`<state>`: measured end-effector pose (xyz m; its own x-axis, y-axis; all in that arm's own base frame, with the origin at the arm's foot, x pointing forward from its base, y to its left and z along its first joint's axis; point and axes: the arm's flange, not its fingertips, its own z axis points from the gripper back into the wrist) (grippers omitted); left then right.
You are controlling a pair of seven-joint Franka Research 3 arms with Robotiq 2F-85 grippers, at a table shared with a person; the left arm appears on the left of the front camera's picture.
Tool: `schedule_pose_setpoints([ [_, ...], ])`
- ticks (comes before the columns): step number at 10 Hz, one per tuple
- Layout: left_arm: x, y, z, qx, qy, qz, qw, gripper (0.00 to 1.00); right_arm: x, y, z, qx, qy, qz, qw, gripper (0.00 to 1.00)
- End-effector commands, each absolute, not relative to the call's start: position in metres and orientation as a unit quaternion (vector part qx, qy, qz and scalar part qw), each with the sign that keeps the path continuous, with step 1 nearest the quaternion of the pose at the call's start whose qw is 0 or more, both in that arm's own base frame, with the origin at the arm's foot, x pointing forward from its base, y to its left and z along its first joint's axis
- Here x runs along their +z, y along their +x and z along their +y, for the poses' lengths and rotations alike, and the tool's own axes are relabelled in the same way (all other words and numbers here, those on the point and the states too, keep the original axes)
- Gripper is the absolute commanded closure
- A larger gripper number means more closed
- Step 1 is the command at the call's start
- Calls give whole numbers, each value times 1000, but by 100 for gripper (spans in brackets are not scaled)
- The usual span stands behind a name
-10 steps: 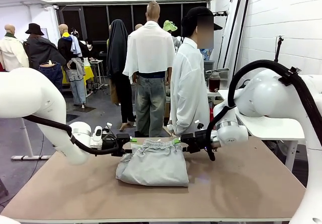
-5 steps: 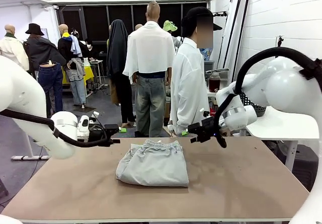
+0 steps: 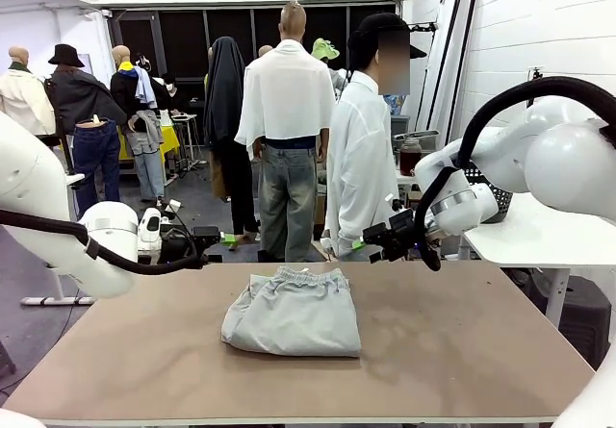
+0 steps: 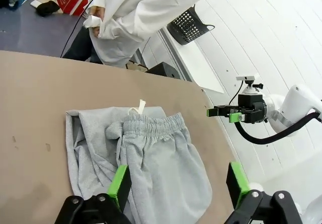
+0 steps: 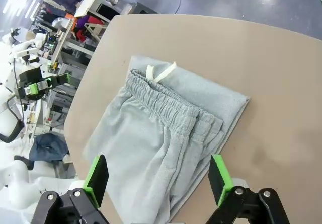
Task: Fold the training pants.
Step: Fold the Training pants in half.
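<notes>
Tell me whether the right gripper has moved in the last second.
Yes. The right gripper, open, has drawn back from the training pants, up and rightward past the table's far edge.

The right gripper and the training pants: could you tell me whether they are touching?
Apart. The front view shows the right gripper, jaws open, raised above the table's far edge, with clear space between it and the folded training pants.

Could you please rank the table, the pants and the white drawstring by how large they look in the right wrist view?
1. Table, largest, running past the frame.
2. Pants, a folded grey stack covering the table's middle.
3. Drawstring, smallest, a short strip at the waistband.
</notes>
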<state>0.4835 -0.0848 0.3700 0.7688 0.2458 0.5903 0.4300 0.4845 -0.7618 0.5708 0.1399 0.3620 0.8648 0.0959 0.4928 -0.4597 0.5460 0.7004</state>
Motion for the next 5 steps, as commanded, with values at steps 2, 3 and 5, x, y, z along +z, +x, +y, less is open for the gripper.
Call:
schedule_pose_setpoints([
  [2, 366, 485, -84, -58, -513, -330, 790, 0, 362, 572, 138, 161, 447, -204, 856, 0],
  [3, 366, 485, -84, -58, -513, -330, 790, 0, 362, 572, 138, 161, 447, -204, 856, 0],
  [5, 366, 485, -84, -58, -513, -330, 790, 0, 362, 572, 138, 161, 447, -204, 856, 0],
])
